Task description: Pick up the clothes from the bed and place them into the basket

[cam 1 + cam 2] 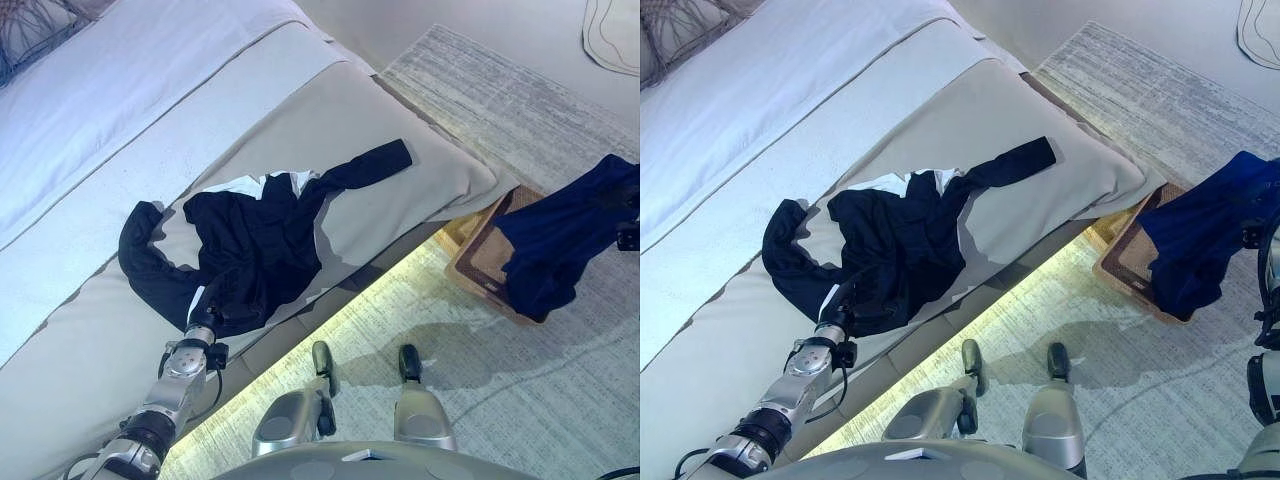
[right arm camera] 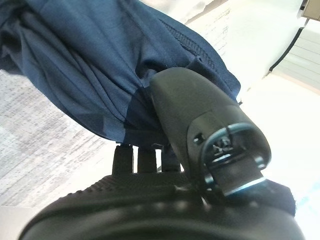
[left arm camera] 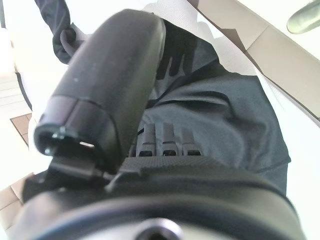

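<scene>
Beside the bed [image 1: 90, 330], the right hand [image 2: 200, 125] pinched a blue garment [image 1: 565, 235] above the basket [image 1: 480, 262], release pending; the left hand [image 3: 115, 85] hovered open over the black garment [image 1: 255, 245] at the bed's near edge, lift next.

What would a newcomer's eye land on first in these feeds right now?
Probably the black garment sprawled across the beige bed cover, with the left hand at its near edge. Next, the navy garment hanging from the right hand above the brown basket on the rug beside the bed.
</scene>
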Robot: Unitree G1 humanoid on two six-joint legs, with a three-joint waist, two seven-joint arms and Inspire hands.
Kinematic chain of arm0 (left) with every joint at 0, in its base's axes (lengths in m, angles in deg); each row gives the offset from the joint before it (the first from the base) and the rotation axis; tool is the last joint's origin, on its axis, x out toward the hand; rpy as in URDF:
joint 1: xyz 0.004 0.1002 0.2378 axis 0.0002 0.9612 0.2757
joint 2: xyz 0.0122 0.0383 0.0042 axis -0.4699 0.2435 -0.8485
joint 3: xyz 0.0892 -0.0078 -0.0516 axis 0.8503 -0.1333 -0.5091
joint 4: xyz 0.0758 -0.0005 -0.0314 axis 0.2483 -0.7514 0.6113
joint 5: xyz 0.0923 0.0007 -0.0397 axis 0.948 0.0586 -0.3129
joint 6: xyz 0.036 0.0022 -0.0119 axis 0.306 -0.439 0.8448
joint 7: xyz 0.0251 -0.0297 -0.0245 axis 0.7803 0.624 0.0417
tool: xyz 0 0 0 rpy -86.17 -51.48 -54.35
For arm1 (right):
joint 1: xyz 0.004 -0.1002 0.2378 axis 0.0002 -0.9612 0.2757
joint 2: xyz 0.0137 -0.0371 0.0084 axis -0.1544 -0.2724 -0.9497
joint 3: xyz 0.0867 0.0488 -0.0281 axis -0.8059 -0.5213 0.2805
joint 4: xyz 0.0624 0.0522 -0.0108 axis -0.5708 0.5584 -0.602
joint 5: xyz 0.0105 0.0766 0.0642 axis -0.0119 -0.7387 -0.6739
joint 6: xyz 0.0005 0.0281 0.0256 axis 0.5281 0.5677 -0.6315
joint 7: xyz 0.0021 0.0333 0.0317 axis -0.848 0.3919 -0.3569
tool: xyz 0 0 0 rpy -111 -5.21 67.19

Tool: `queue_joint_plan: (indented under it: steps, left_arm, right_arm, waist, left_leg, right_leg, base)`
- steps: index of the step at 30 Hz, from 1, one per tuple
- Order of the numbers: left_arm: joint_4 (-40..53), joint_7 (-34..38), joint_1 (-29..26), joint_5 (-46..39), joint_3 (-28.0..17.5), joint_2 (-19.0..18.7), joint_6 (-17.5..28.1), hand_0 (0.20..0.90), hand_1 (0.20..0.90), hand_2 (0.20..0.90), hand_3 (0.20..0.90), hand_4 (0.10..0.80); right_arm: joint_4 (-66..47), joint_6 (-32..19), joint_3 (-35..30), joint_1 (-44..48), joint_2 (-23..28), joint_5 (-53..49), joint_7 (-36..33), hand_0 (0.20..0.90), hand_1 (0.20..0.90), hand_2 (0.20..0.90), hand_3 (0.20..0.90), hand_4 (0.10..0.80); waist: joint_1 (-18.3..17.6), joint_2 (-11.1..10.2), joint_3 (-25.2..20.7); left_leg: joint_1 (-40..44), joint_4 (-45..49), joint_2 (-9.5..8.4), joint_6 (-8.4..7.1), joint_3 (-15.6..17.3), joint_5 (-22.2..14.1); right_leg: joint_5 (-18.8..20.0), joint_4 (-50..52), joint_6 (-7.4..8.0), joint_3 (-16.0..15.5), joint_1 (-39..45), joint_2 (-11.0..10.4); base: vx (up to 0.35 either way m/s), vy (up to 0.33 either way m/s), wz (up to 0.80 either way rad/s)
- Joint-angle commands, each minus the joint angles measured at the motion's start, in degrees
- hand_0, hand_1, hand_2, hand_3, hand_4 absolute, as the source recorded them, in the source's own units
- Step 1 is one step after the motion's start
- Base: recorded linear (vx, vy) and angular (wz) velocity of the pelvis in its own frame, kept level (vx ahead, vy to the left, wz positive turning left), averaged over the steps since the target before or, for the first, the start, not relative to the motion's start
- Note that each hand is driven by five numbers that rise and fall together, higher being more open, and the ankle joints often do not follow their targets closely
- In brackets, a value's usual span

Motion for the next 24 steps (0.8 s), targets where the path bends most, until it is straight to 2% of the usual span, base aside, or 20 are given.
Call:
queue_joint_plan:
  steps: [1, 3, 4, 5, 13, 24]
  left_arm:
    - [2.10, 0.56, -1.14, 0.05, 0.63, -0.22, 5.70, 0.900, 0.900, 0.900, 0.900, 0.800]
    - [2.24, 0.43, -0.95, 0.05, 0.78, -0.23, 5.71, 0.900, 0.900, 0.900, 0.900, 0.800]
    - [2.35, 0.41, -0.92, 0.08, 0.83, -0.18, 5.67, 0.900, 0.900, 0.900, 0.900, 0.800]
    - [2.45, 0.34, -0.94, 0.15, 0.86, -0.12, 5.55, 0.900, 0.900, 0.900, 0.900, 0.800]
    - [2.47, 0.70, -1.32, -0.24, 1.61, -0.13, 5.46, 0.900, 0.900, 0.900, 0.900, 0.800]
    - [3.13, 0.72, -1.56, 0.28, 1.14, -0.50, 3.83, 0.900, 0.900, 0.900, 0.900, 0.800]
  right_arm:
    - [-3.15, -5.34, 1.79, 8.30, 8.21, 3.07, -1.64, 0.300, 0.300, 0.300, 0.200, 0.100]
    - [-2.76, -4.60, 1.55, 7.88, 8.06, 3.70, -1.50, 0.300, 0.300, 0.300, 0.200, 0.100]
    - [-2.29, -4.40, 1.36, 7.60, 8.04, 4.71, -1.63, 0.413, 0.413, 0.413, 0.332, 0.232]
    - [-1.84, -4.09, 1.30, 7.54, 8.05, 5.56, -1.68, 0.900, 0.900, 0.900, 0.900, 0.800]
    - [0.02, -2.86, 0.99, 5.61, 7.10, 9.06, -2.77, 0.900, 0.900, 0.900, 0.900, 0.800]
    - [-0.12, -1.77, 0.74, 0.45, 6.61, 14.51, -1.53, 0.900, 0.900, 0.900, 0.900, 0.800]
  waist:
    - [0.90, -2.35, -2.96]
    - [0.93, -2.13, -2.94]
    - [0.93, -2.03, -2.93]
    - [0.96, -1.93, -2.97]
    - [0.83, -1.86, -3.14]
    - [0.94, -3.72, -5.29]
  left_leg:
    - [0.81, 0.60, 1.84, -4.27, -4.36, -3.22]
    - [0.85, 0.65, 1.85, -4.30, -4.40, -3.21]
    - [0.84, 0.71, 1.85, -4.35, -4.37, -3.18]
    - [0.81, 0.72, 1.84, -4.37, -4.38, -3.17]
    - [1.32, 0.67, 1.78, -4.23, -4.08, -3.34]
    - [3.10, 0.95, 1.87, -3.65, -4.15, -4.22]
  right_leg:
    - [-3.87, 7.42, -4.79, -0.41, -2.81, 2.54]
    - [-4.01, 7.49, -4.86, -0.55, -2.74, 2.51]
    - [-4.02, 7.55, -4.87, -0.61, -2.77, 2.47]
    - [-4.05, 7.52, -4.88, -0.64, -2.75, 2.45]
    - [-3.89, 7.19, -4.69, -0.75, -2.22, 2.17]
    - [-4.10, 7.15, -4.61, -0.77, -0.28, 2.01]
  base:
    - [0.000, 0.000, 0.00]
    - [0.012, -0.004, 0.02]
    - [0.025, -0.001, 0.03]
    - [0.000, 0.000, 0.00]
    - [0.000, 0.000, 0.00]
    - [0.012, 0.007, 0.02]
